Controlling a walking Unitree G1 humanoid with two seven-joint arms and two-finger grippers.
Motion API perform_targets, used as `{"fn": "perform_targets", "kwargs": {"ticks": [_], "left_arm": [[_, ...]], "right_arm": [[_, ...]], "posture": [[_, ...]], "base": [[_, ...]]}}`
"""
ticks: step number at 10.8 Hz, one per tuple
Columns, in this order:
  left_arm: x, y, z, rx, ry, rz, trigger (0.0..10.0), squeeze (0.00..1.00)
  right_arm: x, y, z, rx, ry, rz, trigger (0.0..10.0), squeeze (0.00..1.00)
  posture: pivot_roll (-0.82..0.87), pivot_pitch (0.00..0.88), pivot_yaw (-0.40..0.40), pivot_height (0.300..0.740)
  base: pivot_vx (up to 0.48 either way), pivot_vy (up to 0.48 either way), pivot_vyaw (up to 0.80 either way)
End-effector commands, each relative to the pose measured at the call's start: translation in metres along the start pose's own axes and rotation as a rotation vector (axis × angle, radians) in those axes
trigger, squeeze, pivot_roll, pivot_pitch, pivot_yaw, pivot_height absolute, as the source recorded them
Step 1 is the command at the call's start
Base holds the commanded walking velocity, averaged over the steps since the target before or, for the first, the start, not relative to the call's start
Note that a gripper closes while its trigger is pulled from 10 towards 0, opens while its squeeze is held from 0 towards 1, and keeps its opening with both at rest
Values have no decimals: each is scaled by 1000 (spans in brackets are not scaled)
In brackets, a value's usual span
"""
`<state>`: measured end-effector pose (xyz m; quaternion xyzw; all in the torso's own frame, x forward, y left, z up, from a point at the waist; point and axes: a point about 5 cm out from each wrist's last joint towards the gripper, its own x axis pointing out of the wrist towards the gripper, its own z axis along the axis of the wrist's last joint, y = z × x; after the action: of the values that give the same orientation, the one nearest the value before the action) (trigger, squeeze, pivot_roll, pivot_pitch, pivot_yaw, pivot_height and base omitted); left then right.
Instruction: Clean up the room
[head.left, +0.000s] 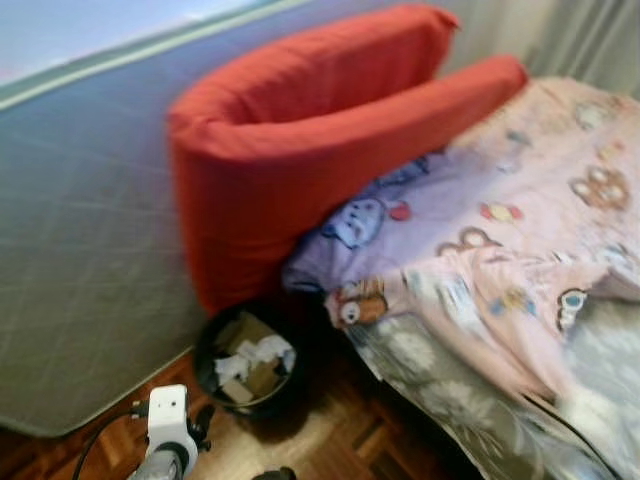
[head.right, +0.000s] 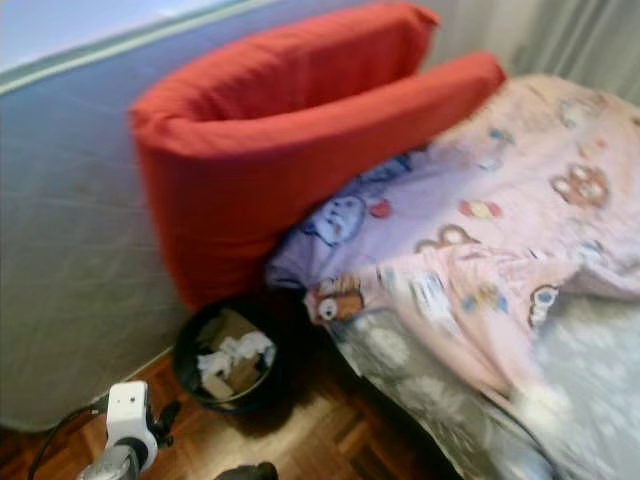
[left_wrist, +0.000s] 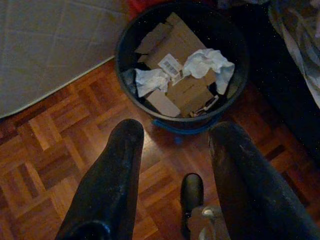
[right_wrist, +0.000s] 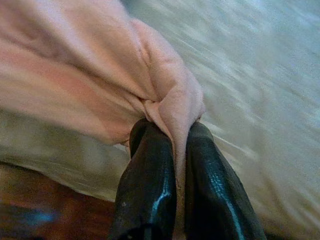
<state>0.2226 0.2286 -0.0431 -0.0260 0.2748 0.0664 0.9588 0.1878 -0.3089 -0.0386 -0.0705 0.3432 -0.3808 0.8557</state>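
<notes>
Two black fingers of the right gripper are pinched together on a fold of the pink blanket, a detail the right wrist view gives and the blurred head views do not. That blanket, printed with cartoon animals, lies across the bed beside a red cushion. From the left wrist, the left gripper hangs spread apart and empty above the parquet floor, near a black wastebasket holding cardboard and crumpled paper.
</notes>
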Motion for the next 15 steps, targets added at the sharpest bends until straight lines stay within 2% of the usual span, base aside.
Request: {"fn": "perform_targets", "kwargs": {"ticks": [1,2,3,4,5,6,7,8,10,11,12,13,15], "left_arm": [[-2,1,-5,6,26,1,10000,0],[-2,0,-5,7,28,-1,10000,0],[-1,-1,-6,8,34,-6,10000,0],[-1,-2,-6,7,36,-6,10000,0],[-1,-2,-7,8,38,-7,10000,0],[-2,-2,-7,9,41,-9,10000,0],[-2,-2,-8,10,44,-10,10000,0],[-2,-2,-8,8,46,-12,10000,0],[-2,-4,-9,6,52,-19,10000,0],[-2,-5,-10,8,55,-24,10000,0],[-2,-5,-10,10,56,-26,10000,0],[-2,-5,-10,11,59,-28,10000,0],[-1,-6,-9,15,61,-31,10000,0]], "right_arm": [[0,-12,-13,-13,53,-59,10000,0],[0,-26,-25,-38,91,-106,10000,0],[-5,-35,-46,-103,161,-119,10000,0],[-15,-25,-64,-139,216,-33,10000,0],[-24,-20,-81,-165,270,-5,10000,0],[-34,-22,-102,-156,367,-27,10000,0],[-39,-24,-112,-151,414,-40,10000,0],[-49,-36,-130,-134,496,-110,10000,0],[-57,-57,-146,-124,558,-198,10000,0],[-58,-61,-150,-132,572,-175,10000,0],[-61,-53,-154,-113,594,-104,10000,0],[-67,-36,-157,-97,621,21,10000,0],[-72,-18,-158,-118,632,108,10000,0]], "posture": [[141,162,11,740],[135,165,10,740],[134,166,6,740],[133,167,3,740],[131,166,5,740],[130,164,5,740],[131,163,4,740],[129,162,2,740],[128,164,4,740],[122,165,6,740],[121,164,6,740],[122,163,8,740],[127,159,8,740]], "base": [[0,0,0],[0,0,0],[0,0,0],[0,0,0],[0,0,0],[0,0,0],[0,0,0],[0,0,0],[0,0,0],[0,0,0],[0,0,0],[0,0,0],[0,0,0]]}}
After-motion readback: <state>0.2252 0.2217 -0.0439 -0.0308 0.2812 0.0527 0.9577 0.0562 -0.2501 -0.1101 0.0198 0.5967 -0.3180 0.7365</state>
